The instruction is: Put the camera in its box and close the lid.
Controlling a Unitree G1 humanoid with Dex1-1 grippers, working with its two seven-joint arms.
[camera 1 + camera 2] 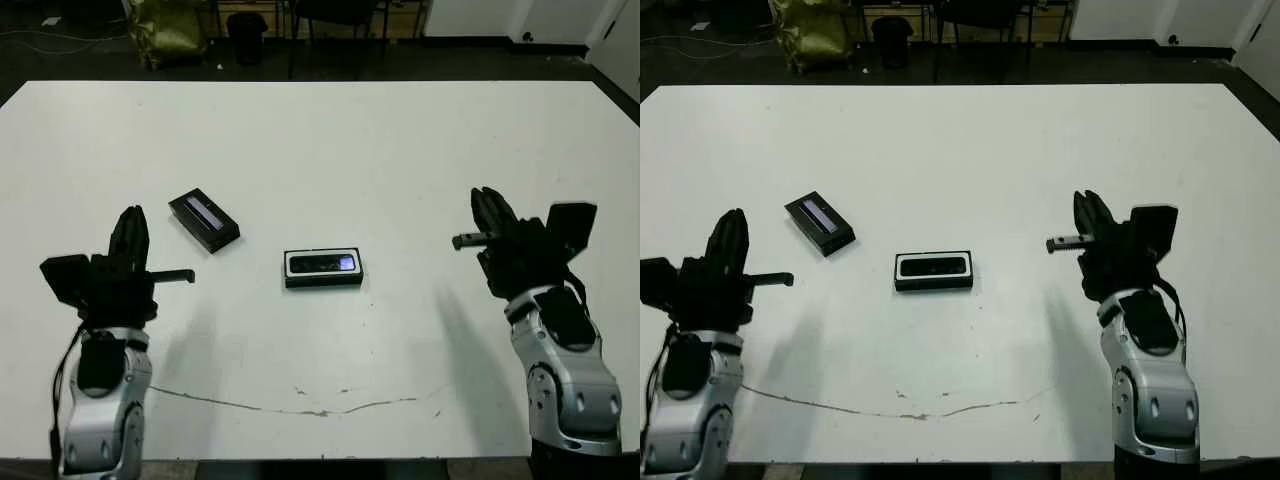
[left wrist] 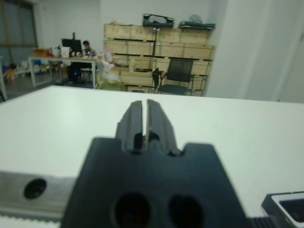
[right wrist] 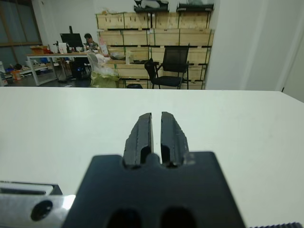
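Note:
The box (image 1: 292, 268), a shallow black tray with a white inside, sits at the middle of the white table. The camera (image 1: 322, 264), slim and black with a bluish patch at its right end, lies inside it. The lid (image 1: 204, 221), black with a pale strip, lies flat on the table to the left and a little farther back, apart from the box. My left gripper (image 1: 130, 222) hovers near the lid's left side, shut and holding nothing. My right gripper (image 1: 490, 205) is well to the right of the box, also shut and holding nothing. A corner of the box (image 2: 285, 209) shows in the left wrist view.
A thin dark line (image 1: 300, 405) runs across the table near its front edge. Beyond the far edge stand a black chair (image 3: 171, 64) and a yellow bag (image 1: 165, 30). A person (image 3: 88, 40) sits at a distant desk.

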